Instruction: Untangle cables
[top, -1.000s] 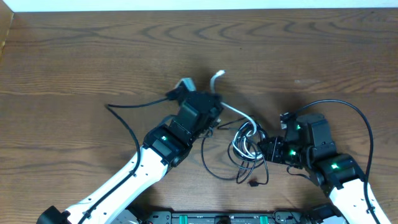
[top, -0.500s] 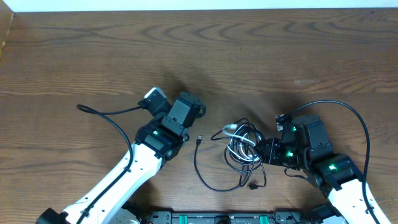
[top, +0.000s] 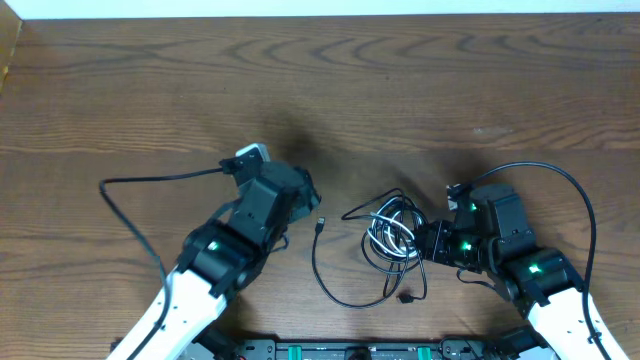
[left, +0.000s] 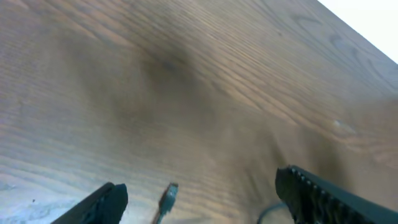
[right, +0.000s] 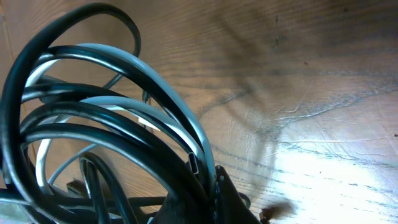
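Wood table (top: 150, 90) — cables (top: 395, 235) clamped in right pincer (top: 428, 243), near left pincer (top: 303, 195).

Brown wood-grain table (top: 120, 90) (bold swirling grain), white strip (top: 300, 8) along far edge.

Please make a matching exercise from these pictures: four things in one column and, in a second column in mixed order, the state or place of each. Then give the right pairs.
Things
1. left hand
2. right hand
3. small dark plug at the end of the loose black cable
4. tangled bundle of thin white and black cables

States or places
A. lying free on the brown wooden table, between the two hands
B. open, holding nothing
C. shut on the bundle
D. gripped on one side, coils held up above the table

Pairs: 1-B, 2-C, 3-A, 4-D
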